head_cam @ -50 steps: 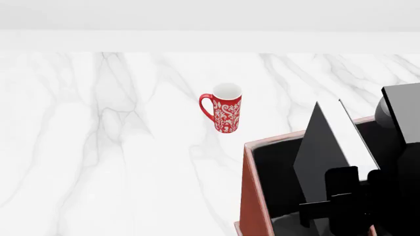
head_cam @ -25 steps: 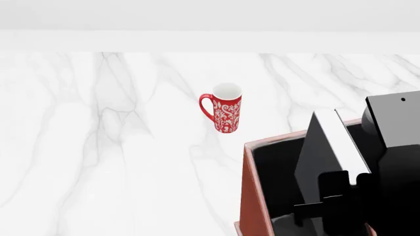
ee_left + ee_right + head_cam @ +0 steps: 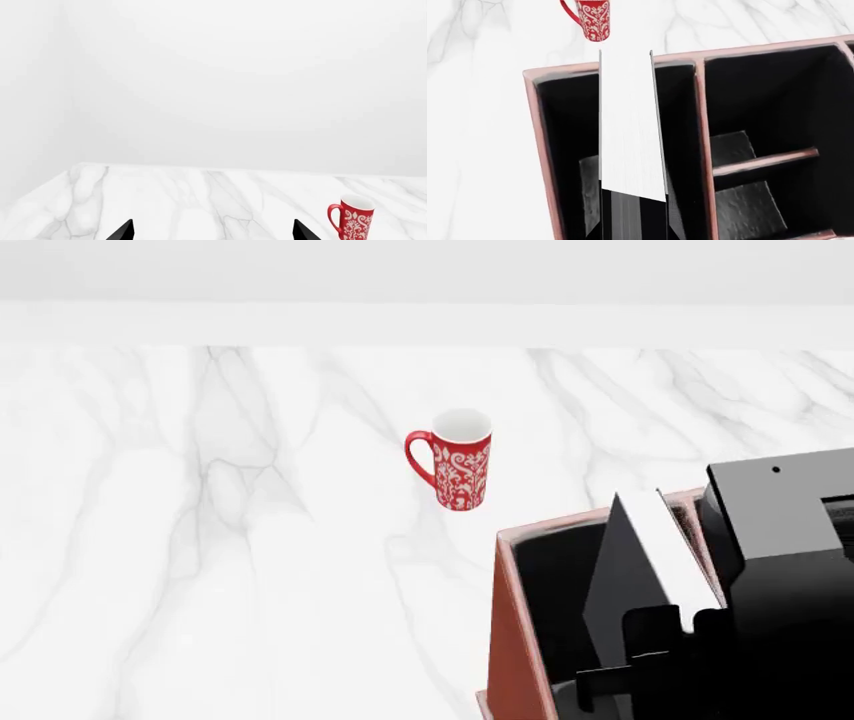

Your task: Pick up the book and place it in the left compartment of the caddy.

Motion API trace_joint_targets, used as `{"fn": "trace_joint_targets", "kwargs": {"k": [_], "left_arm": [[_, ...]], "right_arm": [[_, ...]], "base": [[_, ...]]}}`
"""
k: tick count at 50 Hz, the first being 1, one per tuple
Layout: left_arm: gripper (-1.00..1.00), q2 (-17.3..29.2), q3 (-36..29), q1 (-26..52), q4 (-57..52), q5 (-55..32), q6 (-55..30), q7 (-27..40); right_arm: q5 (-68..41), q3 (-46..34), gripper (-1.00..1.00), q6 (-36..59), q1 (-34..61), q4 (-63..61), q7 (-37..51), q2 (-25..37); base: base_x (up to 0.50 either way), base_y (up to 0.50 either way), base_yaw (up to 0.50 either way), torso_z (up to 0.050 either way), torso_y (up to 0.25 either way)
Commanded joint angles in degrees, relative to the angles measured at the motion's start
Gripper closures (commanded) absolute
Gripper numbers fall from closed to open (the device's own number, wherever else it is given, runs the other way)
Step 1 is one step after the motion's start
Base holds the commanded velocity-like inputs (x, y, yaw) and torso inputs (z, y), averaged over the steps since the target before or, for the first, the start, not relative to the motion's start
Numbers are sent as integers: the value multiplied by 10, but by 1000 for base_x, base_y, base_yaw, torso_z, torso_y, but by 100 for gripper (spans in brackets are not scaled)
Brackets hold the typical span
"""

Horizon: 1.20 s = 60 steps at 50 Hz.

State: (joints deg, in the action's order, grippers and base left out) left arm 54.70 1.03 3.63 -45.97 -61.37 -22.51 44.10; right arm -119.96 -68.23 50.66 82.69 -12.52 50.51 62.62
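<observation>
Our left hand (image 3: pixel 212 234) hangs spread and empty over the table (image 3: pixel 240 540), the mug (image 3: pixel 351 217) ahead to its right. Our right hand (image 3: pixel 667 660) grips the book (image 3: pixel 630 125) upright, partly inside the caddy's (image 3: pixel 700 125) left compartment (image 3: pixel 564 130).

Caddy (image 3: pixel 514 640) cut off at head view's lower edge; book's (image 3: pixel 627 560) lower part hidden inside it.
</observation>
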Motion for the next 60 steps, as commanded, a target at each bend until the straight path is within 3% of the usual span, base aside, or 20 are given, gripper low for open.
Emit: {"fn": "trace_joint_targets", "kwargs": {"k": [1, 60], "left_arm": [[-100, 0, 0, 0, 0, 0, 0, 0], [-100, -1, -1, 0, -1, 4, 0, 0]], "right_arm": [[48, 7, 100, -7, -4, 16, -23, -14], [137, -20, 100, -43, -77, 42, -74, -38]], "base": [[0, 0, 0, 0, 0], [0, 0, 0, 0, 1]]}}
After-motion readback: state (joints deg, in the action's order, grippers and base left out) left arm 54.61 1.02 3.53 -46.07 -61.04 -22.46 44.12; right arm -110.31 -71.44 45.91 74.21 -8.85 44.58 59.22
